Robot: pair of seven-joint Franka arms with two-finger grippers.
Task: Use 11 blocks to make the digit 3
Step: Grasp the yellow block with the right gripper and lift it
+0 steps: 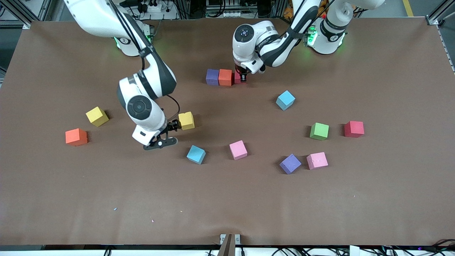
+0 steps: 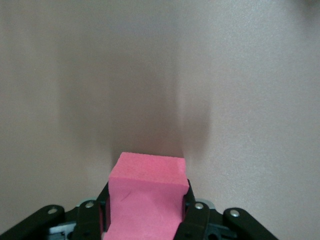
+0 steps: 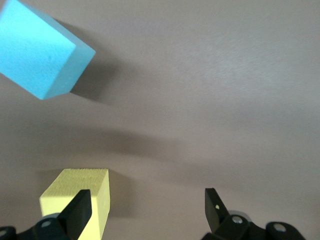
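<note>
- Nearest the front camera: purple block (image 1: 290,163) near pink block (image 1: 317,160), toward the left arm's end.
- A bit farther: light blue block (image 1: 196,154) and another pink block (image 1: 238,149), mid-table.
- Next row: orange block (image 1: 76,137) at the right arm's end; green cube (image 1: 319,131) and red block (image 1: 354,129) at the left arm's end.
- Right gripper (image 1: 170,133) well above the table, fingers apart, yellow block (image 1: 186,120) below one finger (image 3: 77,212), not gripped.
- Second yellow block (image 1: 97,116) near the orange one.
- Second light blue block (image 1: 285,100) farther off, alone.
- Farthest: row of purple block (image 1: 212,76), orange block (image 1: 225,77), pink block (image 2: 146,197) abutting; left gripper (image 1: 243,76) clamped on that pink block at table level.
</note>
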